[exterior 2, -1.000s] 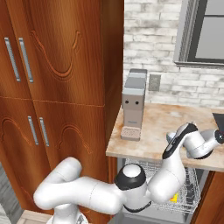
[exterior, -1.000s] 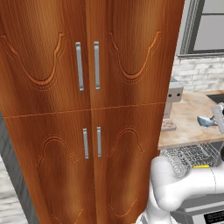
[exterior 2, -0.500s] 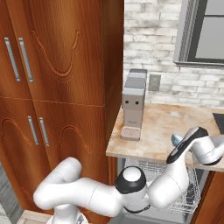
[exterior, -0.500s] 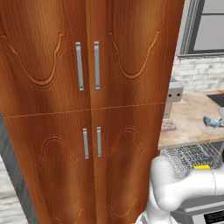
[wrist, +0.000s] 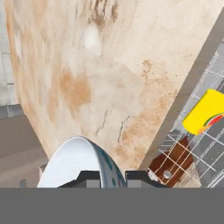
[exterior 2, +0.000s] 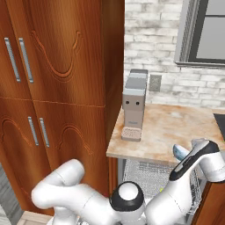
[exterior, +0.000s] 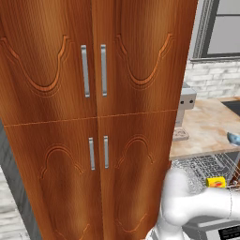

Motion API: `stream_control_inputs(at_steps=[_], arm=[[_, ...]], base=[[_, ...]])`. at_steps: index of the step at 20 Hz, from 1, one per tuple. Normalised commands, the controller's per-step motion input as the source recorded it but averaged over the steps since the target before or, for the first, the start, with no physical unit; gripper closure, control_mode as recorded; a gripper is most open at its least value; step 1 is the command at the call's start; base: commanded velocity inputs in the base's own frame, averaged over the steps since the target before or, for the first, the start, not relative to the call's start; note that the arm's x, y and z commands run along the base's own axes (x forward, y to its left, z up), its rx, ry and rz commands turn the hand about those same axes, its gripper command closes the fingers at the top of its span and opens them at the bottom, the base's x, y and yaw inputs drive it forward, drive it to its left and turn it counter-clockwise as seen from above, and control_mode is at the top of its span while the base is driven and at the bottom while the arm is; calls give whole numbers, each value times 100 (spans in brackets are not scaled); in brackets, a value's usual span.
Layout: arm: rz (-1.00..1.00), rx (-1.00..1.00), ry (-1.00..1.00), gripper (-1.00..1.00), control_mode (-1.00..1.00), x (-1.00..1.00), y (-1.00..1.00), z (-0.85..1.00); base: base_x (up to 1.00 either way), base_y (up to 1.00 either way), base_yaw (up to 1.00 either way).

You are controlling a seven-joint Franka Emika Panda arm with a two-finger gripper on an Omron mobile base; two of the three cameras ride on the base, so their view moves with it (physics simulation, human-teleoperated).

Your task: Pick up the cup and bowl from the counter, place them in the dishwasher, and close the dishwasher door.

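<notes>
The bowl is seen from the hand view pinched by its rim between the two dark fingertips of the tool, which is closed on it; the wall of the bowl stands between the tips, a hold that suits a shallow dish too wide to be spanned. The bowl is tilted on edge over the table near its front edge, probably so that it can be carried across to the rack of the dishwasher, which is pulled out just beyond that edge. The cup is already lying in the rack, on its side as far as can be judged, so half of the loading appears done. In the left base view the cup is seen in the rack, and a sliver of the bowl is cut off at the right border. In the right base view only a small blue-grey edge of the bowl is visible behind the forearm, and the tool itself is covered by the arm. The grey appliance is set well apart at the back left of the table, beside the tall cabinet. The dishwasher door cannot be made out, and how firmly the rim is held cannot be told.
</notes>
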Motion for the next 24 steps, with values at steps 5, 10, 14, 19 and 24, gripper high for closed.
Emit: stream_control_inputs(at_steps=[5,10,14,19,24], arm=[[0,-8,-6,100,-100,-65,48,-33],[-12,-14,-5,100,-100,-58,34,-27],[-29,-25,-6,100,-100,-45,34,-26],[-22,-11,-3,100,-100,-12,19,-47],[-4,11,0,100,-100,0,-6,-61]], base=[[0,0,0],[0,0,0],[0,0,0],[0,0,0],[0,0,0]])
